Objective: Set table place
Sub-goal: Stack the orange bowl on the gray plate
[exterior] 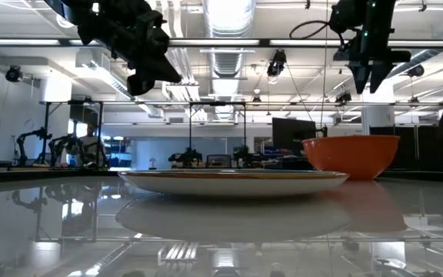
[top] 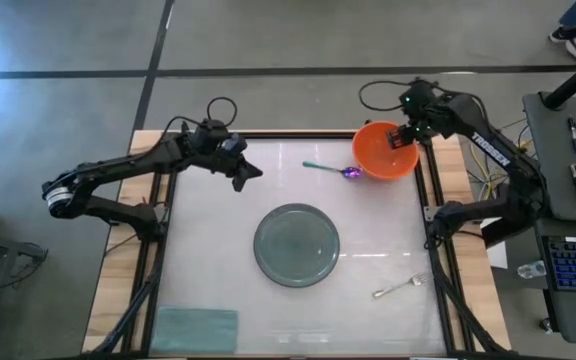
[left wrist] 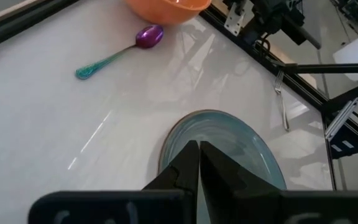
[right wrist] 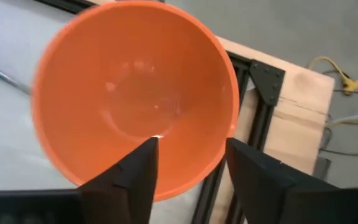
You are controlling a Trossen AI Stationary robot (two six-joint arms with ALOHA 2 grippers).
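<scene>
Grey-green plate (top: 296,245) mid-table, orange bowl (top: 384,150) far corner

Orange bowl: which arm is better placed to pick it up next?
Right. The right gripper hangs open directly above the orange bowl, its fingers still well above the rim. The left gripper is shut and hovers over bare table, farther off.

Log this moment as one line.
right gripper open above bowl | left gripper shut, raised | plate centre | fork untouched

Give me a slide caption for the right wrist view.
Right end effector, fingers open, poised above the orange bowl at the table corner.
</scene>
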